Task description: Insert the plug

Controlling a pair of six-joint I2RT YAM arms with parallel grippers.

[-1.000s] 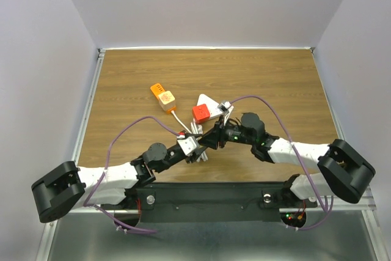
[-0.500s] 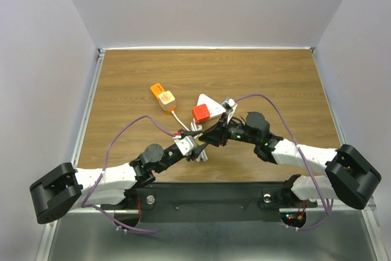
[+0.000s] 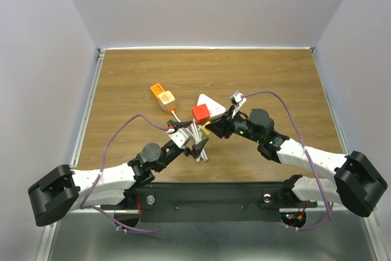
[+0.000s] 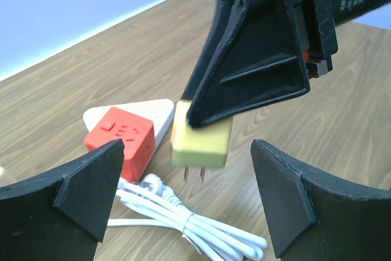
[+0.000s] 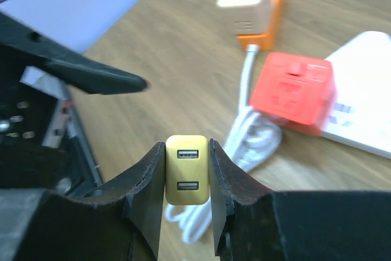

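Left gripper [image 4: 186,151]: jaws stand wide apart, one on each side of the plug [image 4: 201,142], touching nothing.

Right gripper [image 5: 187,146]: jaws closed on the plug, one finger flat against each of two opposite sides.

Plug: a small yellow block with rounded corners. Two USB ports sit one above the other on the face seen by the right wrist camera. Two thin metal prongs project from the opposite face and point down at the table [image 3: 275,77]. The plug is held clear of the surface, between the left gripper's spread fingers and above a coiled white cable [image 4: 183,218].

Beyond the plug: a red cube socket [image 4: 119,139] lies just beside it, resting against a white triangular block [image 4: 162,111]. No prong has entered any socket.

Farther back and to the left, an orange and white socket unit [image 3: 162,97] lies on the wood, and a white lead runs from it toward the coil.
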